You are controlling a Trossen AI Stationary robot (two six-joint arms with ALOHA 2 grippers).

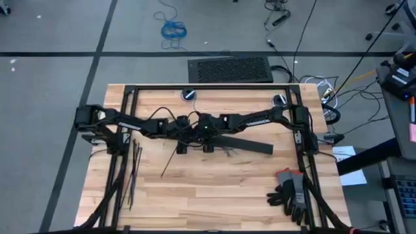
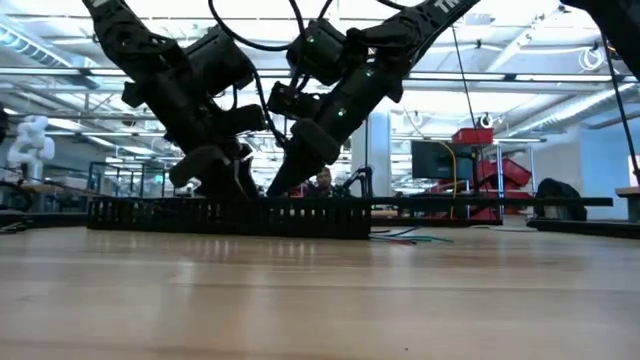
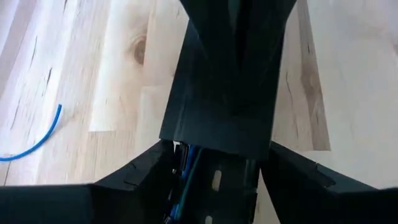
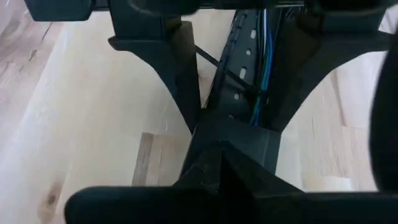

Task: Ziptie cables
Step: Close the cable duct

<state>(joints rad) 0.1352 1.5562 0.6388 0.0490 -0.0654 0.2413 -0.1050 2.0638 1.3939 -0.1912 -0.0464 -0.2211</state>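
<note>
both dark grippers met at the long flat black bar [image 1: 244, 143] mid-table, left gripper [image 1: 181, 148] beside right gripper [image 1: 208, 147]. thin blue wires [image 4: 264, 37] lay along the bar. whether either gripper's fingers were apart or together could not be told.

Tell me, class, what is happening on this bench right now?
Two robot arms meet over the middle of the wooden table. The left pincer and right pincer both work at the long black bar, where blue cables run along its channel. One ziptie crosses the bar. Spare zipties lie at the left, gloves at the right.
</note>
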